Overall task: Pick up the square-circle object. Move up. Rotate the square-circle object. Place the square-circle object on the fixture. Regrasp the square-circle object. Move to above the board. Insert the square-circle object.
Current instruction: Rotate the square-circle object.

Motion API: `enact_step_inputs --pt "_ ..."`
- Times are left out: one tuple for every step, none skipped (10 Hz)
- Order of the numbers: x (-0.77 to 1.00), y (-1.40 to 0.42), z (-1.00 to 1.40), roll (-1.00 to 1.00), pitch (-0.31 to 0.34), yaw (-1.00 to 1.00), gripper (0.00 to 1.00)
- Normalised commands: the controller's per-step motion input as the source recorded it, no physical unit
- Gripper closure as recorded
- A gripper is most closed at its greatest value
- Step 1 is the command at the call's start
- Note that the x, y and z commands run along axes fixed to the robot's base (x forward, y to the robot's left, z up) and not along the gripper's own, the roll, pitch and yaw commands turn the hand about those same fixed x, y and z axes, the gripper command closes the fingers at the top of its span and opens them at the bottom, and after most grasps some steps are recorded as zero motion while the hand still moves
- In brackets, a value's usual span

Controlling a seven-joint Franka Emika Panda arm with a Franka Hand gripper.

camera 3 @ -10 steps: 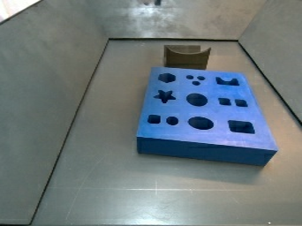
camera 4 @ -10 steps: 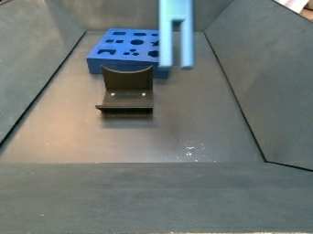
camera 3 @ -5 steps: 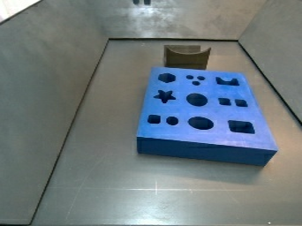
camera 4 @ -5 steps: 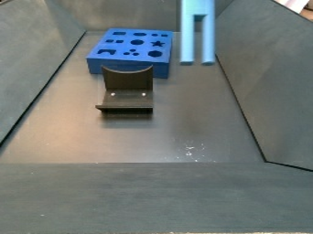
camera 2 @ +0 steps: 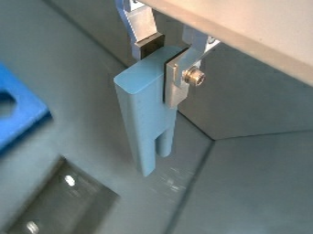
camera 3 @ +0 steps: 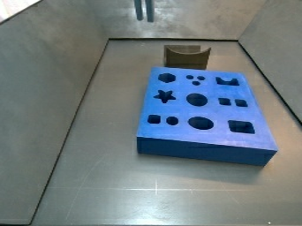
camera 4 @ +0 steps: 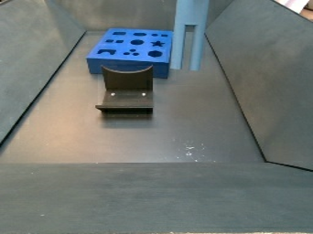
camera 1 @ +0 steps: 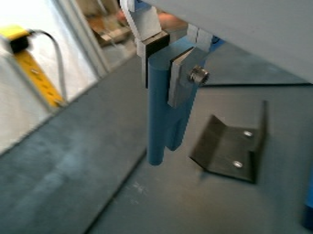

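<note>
The square-circle object (camera 1: 160, 119), a slim light blue bar, hangs upright in the air, and my gripper (camera 1: 167, 62) is shut on its upper end. In both wrist views the silver fingers (camera 2: 184, 73) press its two sides. In a side view the bar (camera 4: 191, 37) hangs above the floor between the fixture (camera 4: 126, 91) and the right wall, near the board (camera 4: 98, 66). Only its lower tip (camera 3: 141, 9) shows in a side view, behind the fixture (camera 3: 185, 56) and the board (camera 3: 210, 152). The gripper itself is out of both side views. Below and to one side of the bar lies the fixture (camera 1: 232, 146).
Grey sloping walls (camera 4: 239, 82) enclose the dark floor on all sides. A corner of the board (camera 2: 13, 101) and the fixture (camera 2: 61, 196) show beside the bar in a wrist view. A yellow-black cable (camera 1: 37, 69) hangs outside the pen.
The bar, still held, first shifted toward the right wall, then came slightly back and sank a little; its tip now reaches lower in both side views.
</note>
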Motion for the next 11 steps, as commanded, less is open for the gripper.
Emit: enact_step_inputs --pt "-0.02 0.01 0.04 -1.00 0.244 -0.51 1.00" --pt "-0.03 0.01 0.05 -1.00 0.263 -0.50 1.00" --pt "-0.03 0.02 0.06 -1.00 0.274 -0.48 1.00" --pt "-0.02 0.02 0.05 -1.00 0.285 -0.45 1.00" --pt "0.00 0.02 0.05 -0.86 0.278 -0.35 1.00" --pt "0.01 0.01 0.05 -0.63 0.242 -0.23 1.00" --pt "0.03 0.01 0.03 -0.38 0.186 -0.12 1.00" --pt "0.04 0.01 0.02 -0.29 0.158 -0.08 1.00" --pt "0.04 0.01 0.01 -0.20 0.110 -0.04 1.00" --pt "-0.08 0.03 0.00 -0.06 0.027 -1.00 1.00" --pt "-0.08 0.03 0.00 -0.05 0.025 -1.00 1.00"
